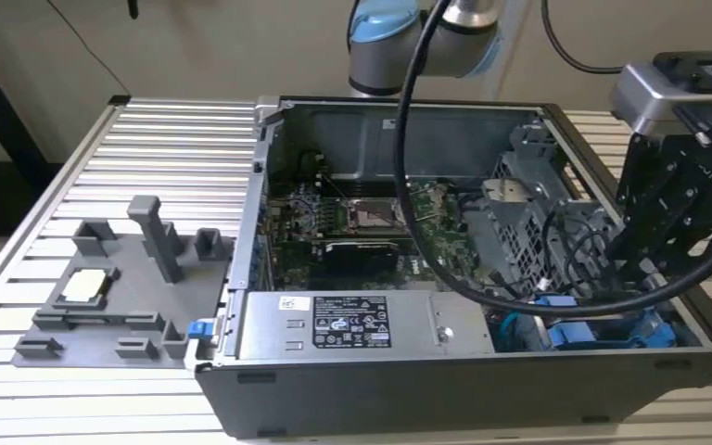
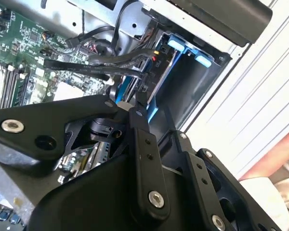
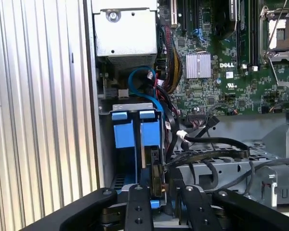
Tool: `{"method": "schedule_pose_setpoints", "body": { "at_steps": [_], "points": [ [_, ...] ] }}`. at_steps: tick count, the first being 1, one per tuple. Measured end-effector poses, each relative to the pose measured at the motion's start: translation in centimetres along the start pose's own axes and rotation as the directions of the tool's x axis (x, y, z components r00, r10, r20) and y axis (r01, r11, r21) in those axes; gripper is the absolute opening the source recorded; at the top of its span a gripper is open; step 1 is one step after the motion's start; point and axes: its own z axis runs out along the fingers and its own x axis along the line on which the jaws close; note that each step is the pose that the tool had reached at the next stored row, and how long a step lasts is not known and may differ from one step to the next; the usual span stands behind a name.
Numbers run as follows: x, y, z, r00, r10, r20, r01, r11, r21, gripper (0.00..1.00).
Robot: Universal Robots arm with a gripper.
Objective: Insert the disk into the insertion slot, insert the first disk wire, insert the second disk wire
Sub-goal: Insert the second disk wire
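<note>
First wrist view | disk (image 3: 151, 144) edge-up in insertion slot (image 3: 135, 108) (long axis toward gripper (image 3: 154, 187)) | gripper fingers around disk

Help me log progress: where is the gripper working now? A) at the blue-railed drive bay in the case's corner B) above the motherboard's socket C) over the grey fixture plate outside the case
A: the gripper sits at the blue-railed insertion slot, beside black cables.

green motherboard (image 1: 369, 218), grey fixture tray (image 1: 115, 297) on slatted table (image 1: 171, 139).
</note>
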Motion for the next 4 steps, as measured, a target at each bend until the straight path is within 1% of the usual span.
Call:
{"method": "schedule_pose_setpoints", "body": {
  "at_steps": [4],
  "points": [
    [0.00,0.00,-0.01,1.0000,0.000,-0.0001,0.000,1.0000,0.0000,0.31]
  ]
}}
